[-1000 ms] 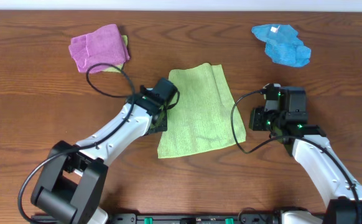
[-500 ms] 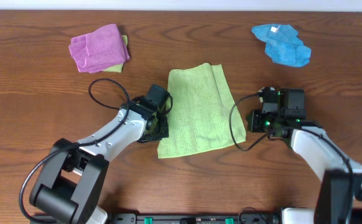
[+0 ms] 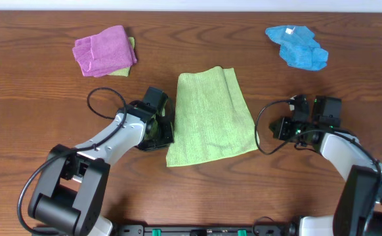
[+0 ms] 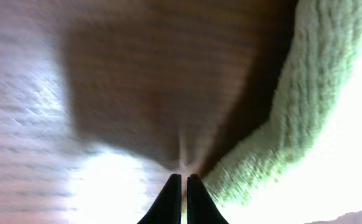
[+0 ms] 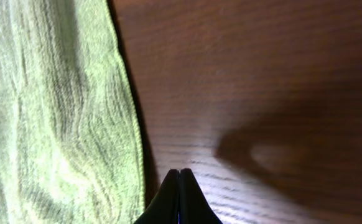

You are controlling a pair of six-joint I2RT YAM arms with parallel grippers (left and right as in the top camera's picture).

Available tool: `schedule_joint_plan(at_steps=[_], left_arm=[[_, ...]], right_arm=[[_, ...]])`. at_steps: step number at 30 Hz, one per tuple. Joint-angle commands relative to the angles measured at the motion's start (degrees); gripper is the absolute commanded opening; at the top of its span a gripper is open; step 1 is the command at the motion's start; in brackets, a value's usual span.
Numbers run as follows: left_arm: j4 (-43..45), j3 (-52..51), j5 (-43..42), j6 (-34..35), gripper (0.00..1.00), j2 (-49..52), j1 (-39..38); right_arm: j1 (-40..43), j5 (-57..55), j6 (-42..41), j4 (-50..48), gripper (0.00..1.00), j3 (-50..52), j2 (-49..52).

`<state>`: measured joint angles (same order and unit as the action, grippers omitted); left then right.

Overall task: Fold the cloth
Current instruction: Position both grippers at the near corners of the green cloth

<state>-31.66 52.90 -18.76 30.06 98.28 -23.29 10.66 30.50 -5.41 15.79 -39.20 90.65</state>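
Observation:
The lime-green cloth [image 3: 211, 118] lies folded in the middle of the table, longer front to back, its near edge wider. My left gripper [image 3: 159, 124] sits just off the cloth's left edge, shut and empty. In the left wrist view the shut gripper [image 4: 181, 177] points at bare wood, with the cloth [image 4: 293, 118] to the right. My right gripper [image 3: 277, 128] is a short way off the cloth's right edge, shut on nothing. The right wrist view shows that gripper [image 5: 179, 171] over wood beside the cloth's edge [image 5: 56, 118].
A purple-pink cloth [image 3: 104, 50] lies bunched at the back left with a bit of yellow-green under it. A bright blue cloth [image 3: 297, 47] with a white tag lies at the back right. Black cables loop from both arms near the green cloth.
Both arms have drawn a little toward the front, the left gripper slightly more than the right. The cloth lies as before.

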Motion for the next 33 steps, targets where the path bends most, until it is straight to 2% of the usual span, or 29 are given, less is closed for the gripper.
schedule_joint_plan(at_steps=[1, 9, 18, 25, 33], left_arm=[[-1.2, -0.4, -4.8, 2.4, 0.06, 0.7, 0.3], [0.9, -0.6, -12.3, 0.6, 0.06, 0.7, 0.4], [12.5, -10.1, -20.1, 1.0, 0.06, 0.2, 3.6], [12.9, -14.3, -21.3, -1.5, 0.06, -4.9, 7.0], [13.0, -15.6, -21.4, -0.5, 0.06, -6.5, 7.1]], right_arm=[[0.6, 2.4, 0.6, 0.7, 0.02, -0.5, 0.1], [0.6, 7.3, 2.5, 1.1, 0.01, 0.0, 0.8], [2.2, 14.8, 3.4, -4.5, 0.01, 5.7, 0.9], [8.3, 21.0, 5.1, -6.8, 0.01, 9.7, 0.9], [8.8, 24.7, 6.9, -6.1, 0.01, 10.4, 0.9]])
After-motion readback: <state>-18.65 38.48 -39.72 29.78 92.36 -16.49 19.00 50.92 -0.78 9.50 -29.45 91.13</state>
